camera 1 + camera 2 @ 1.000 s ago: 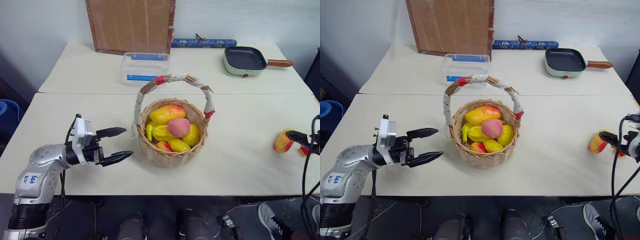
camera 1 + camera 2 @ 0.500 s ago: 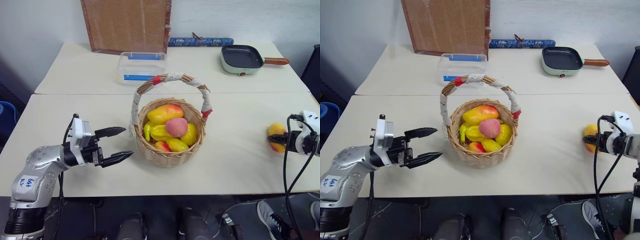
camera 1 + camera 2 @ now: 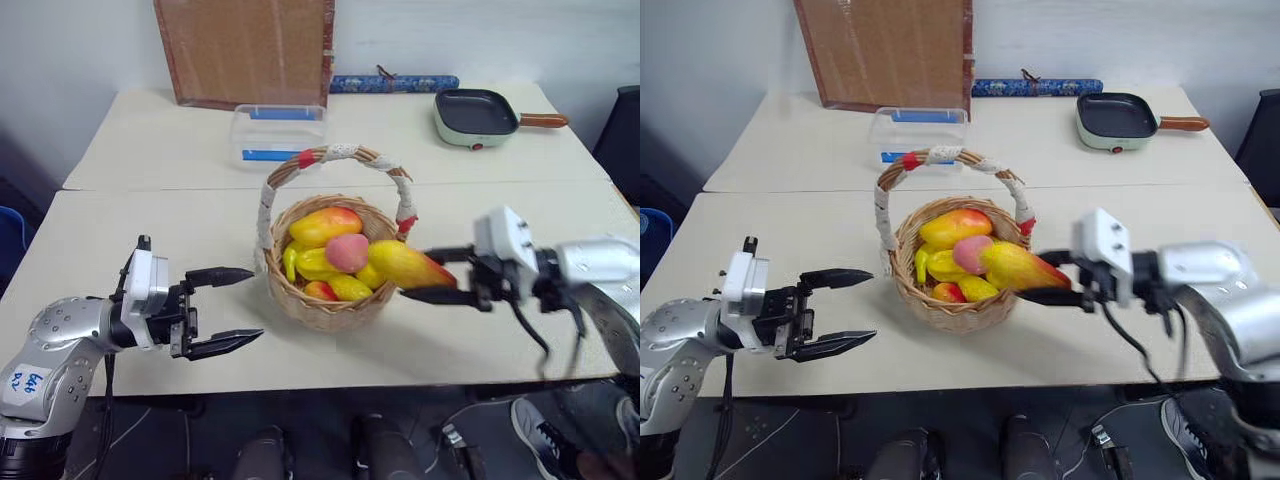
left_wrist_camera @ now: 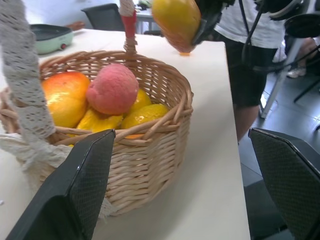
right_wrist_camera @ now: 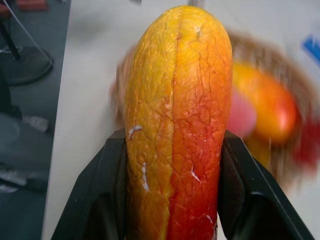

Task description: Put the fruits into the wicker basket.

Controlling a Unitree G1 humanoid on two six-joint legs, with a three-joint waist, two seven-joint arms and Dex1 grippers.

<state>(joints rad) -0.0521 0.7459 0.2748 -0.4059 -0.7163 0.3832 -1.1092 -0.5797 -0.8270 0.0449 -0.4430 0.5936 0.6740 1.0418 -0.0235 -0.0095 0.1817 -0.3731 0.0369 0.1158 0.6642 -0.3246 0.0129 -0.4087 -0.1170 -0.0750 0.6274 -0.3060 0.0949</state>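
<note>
The wicker basket [image 3: 333,308] stands mid-table, its arched handle [image 3: 337,153] wrapped in white cord and red bands. Inside lie a pink-red peach [image 3: 347,252], an orange-red mango [image 3: 325,225] and several yellow fruits. My right gripper [image 3: 414,274] is shut on another mango [image 3: 403,265], orange-red with a yellow end. It holds that mango level over the basket's right rim. In the right wrist view this held mango [image 5: 175,125] sits between the two black fingers [image 5: 100,200]. My left gripper [image 3: 253,304] hangs open and empty just left of the basket [image 4: 150,150].
A clear plastic box [image 3: 277,130] sits behind the basket. A green frying pan [image 3: 475,112] is at the back right, with a brown board [image 3: 245,50] and a blue roll [image 3: 390,83] against the wall. A person [image 4: 252,45] stands beyond the table's right end.
My right gripper closed on the mango at the table's right edge, lifted it and swung it left to the basket's rim. The left gripper drew back slightly. The camera shifted.
</note>
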